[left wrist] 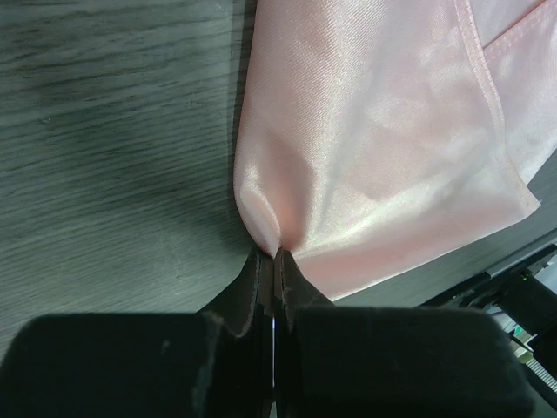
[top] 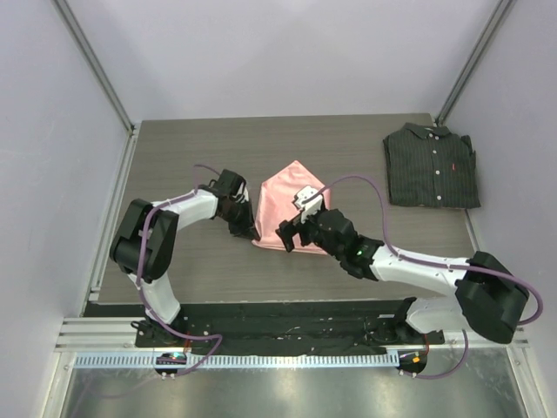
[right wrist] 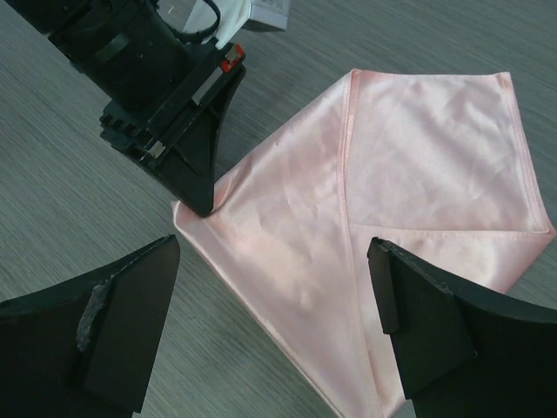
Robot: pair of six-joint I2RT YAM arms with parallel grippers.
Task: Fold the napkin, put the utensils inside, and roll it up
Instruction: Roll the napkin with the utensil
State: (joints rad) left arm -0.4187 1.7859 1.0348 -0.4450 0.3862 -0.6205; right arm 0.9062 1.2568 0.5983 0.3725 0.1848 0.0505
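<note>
The salmon-pink napkin (top: pixel 287 196) lies folded on the table, with flaps overlapping along a seam (right wrist: pixel 348 174). My left gripper (top: pixel 253 233) is shut on the napkin's near-left corner, pinching a small pucker of cloth (left wrist: pixel 261 213) between its fingertips (left wrist: pixel 274 254). In the right wrist view that same gripper (right wrist: pixel 198 187) stands on the corner. My right gripper (top: pixel 291 232) hovers well above the napkin, open wide (right wrist: pixel 271 261), with nothing between its fingers. The utensils are out of view.
A dark pinstriped folded shirt (top: pixel 432 165) lies at the back right of the wooden table (top: pixel 174 157). Grey walls with metal posts close in the sides and back. The black strip with the arm bases (top: pixel 287 326) runs along the near edge.
</note>
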